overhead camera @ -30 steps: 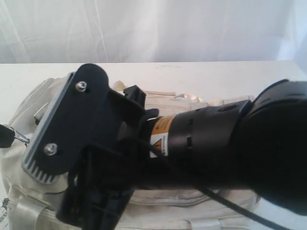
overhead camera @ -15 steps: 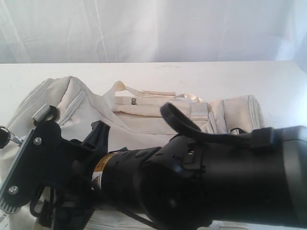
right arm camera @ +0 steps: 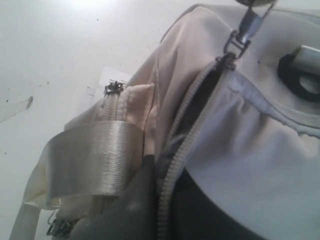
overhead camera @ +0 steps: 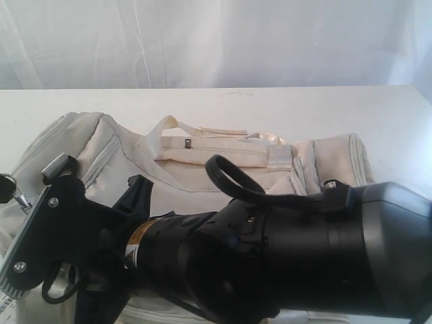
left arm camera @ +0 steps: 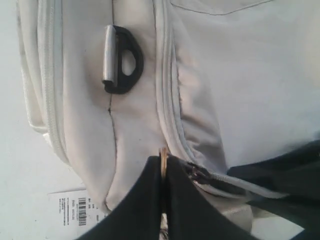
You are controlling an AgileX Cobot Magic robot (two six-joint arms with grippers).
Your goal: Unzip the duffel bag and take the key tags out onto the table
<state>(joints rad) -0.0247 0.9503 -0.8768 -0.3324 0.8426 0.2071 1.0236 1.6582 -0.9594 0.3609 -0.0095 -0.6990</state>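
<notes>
The cream duffel bag point(overhead camera: 202, 169) lies on the white table point(overhead camera: 304, 108). My left gripper point(left arm camera: 163, 162), at the bag's left end point(overhead camera: 8, 187), is shut on the thin metal zipper pull point(left arm camera: 163, 156) next to the slider point(left arm camera: 198, 175). In the right wrist view the zipper point(right arm camera: 200, 115) gapes a little below the slider point(right arm camera: 229, 59), with dark lining inside. My right gripper point(right arm camera: 167, 180) is shut on the zipper edge of that opening. The right arm point(overhead camera: 283, 256) covers the bag's front. The key tags are hidden.
A pale webbing handle point(right arm camera: 85, 165) and a second zipper end point(right arm camera: 114, 90) lie beside the right gripper. A black D-ring with a metal bar point(left arm camera: 121, 60) sits on the bag's end. A barcode label point(left arm camera: 75, 212) lies on the table by the bag.
The right arm dropped low and moved left over the bag's front. Its jaws, wide apart a second ago, closed on the zipper edge. The left gripper kept its hold.
</notes>
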